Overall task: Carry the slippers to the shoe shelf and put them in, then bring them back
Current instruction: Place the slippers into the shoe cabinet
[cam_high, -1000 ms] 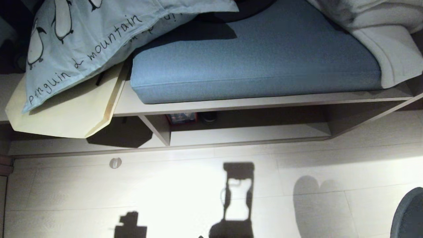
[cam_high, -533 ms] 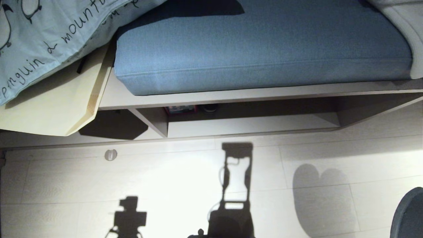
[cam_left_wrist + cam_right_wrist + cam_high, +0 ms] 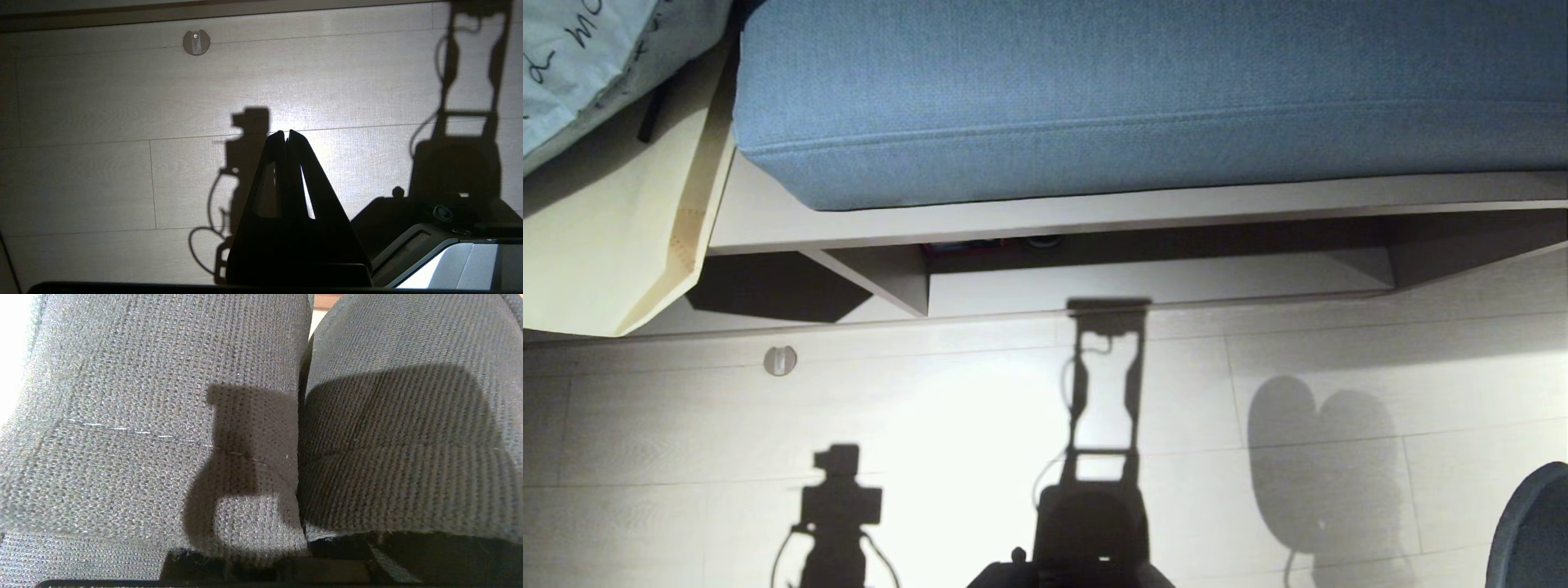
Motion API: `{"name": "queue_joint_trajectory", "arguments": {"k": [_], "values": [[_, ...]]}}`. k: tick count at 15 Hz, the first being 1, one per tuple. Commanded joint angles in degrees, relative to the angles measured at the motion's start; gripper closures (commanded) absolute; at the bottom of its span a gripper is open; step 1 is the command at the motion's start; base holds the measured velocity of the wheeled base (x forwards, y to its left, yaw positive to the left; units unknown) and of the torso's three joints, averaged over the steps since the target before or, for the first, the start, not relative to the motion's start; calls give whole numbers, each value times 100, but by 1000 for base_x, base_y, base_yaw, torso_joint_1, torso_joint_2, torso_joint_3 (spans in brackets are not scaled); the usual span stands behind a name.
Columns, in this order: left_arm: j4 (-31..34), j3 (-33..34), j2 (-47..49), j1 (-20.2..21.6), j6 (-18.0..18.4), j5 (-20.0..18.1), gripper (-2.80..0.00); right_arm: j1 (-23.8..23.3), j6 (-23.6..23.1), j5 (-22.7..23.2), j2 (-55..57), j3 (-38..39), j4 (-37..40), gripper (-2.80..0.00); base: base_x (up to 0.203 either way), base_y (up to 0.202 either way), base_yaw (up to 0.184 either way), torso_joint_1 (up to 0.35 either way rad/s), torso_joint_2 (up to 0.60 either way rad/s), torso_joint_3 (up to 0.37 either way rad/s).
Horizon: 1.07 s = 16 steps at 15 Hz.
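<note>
Pale wood-grain floor (image 3: 947,425) fills the lower half of the head view, lit brightly in the middle and crossed by dark shadows of the robot's frame and arms. Above it runs the shoe shelf (image 3: 1143,290), a low pale cubby with a thin base board, a short upright divider (image 3: 890,278) towards its left end and a dark back. A blue cushion (image 3: 1143,90) lies on the board over the shelf, and a cream panel (image 3: 596,237) hangs down at the far left beside a corner of printed light-blue fabric (image 3: 580,57). A small round fitting (image 3: 780,360) sits on the floor near the shelf's front edge.

The slippers (image 3: 163,416) fill the right wrist view, two dark knitted uppers side by side and touching, close against the camera; one rounded edge (image 3: 1531,531) shows at the lower right corner of the head view. The right claw is clenched, though its fingers are hidden behind the fabric, so what they pinch cannot be seen directly.

The left claw (image 3: 287,136) hangs over bare floor, its tips pressed together and grasping nothing.
</note>
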Motion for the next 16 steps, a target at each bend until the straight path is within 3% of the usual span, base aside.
{"name": "queue_joint_trajectory", "arguments": {"k": [1, 16], "values": [[0, 1, 4, 1, -3, 0, 0, 1, -3, 3, -1, 9, 2, 0, 0, 0, 0, 7, 2, -199], [0, 1, 4, 1, -3, 0, 0, 1, -9, 3, -1, 9, 2, 0, 0, 0, 0, 2, 1, -197]]}}
